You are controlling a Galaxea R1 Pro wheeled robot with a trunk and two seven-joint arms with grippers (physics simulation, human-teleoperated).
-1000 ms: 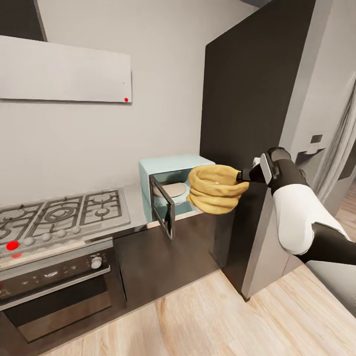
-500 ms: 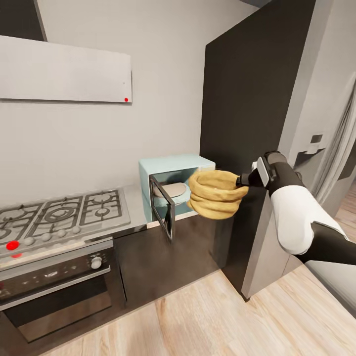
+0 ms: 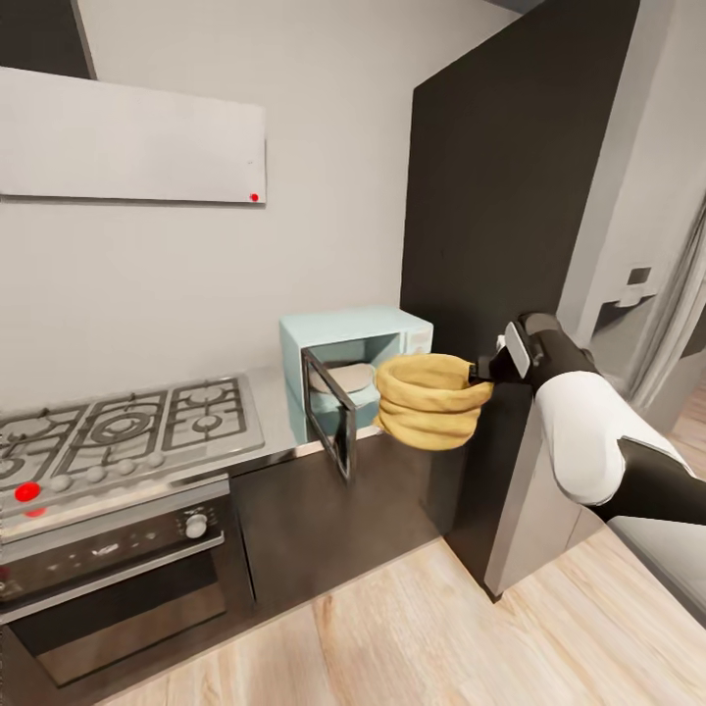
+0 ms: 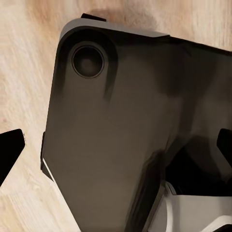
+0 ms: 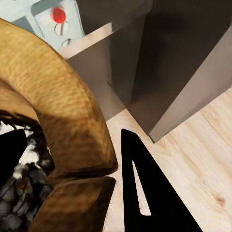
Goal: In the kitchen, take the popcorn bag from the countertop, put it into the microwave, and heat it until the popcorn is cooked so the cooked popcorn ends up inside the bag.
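While unlabelled, popcorn bag (image 3: 428,399) before microwave (image 3: 354,370).

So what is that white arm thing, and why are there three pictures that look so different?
It is a robot in a pretend computer kitchen. The big picture comes from a camera on its head. The other two come from cameras near each gripper. Its right gripper pinches the rim of a yellow popcorn bag and holds it in the air in front of a pale blue microwave, whose door hangs open. The microwave sits on the grey countertop beside a steel gas hob. The right wrist picture shows the bag close up, with dark kernels inside. The left wrist picture looks down at the robot's dark base and the wood floor.
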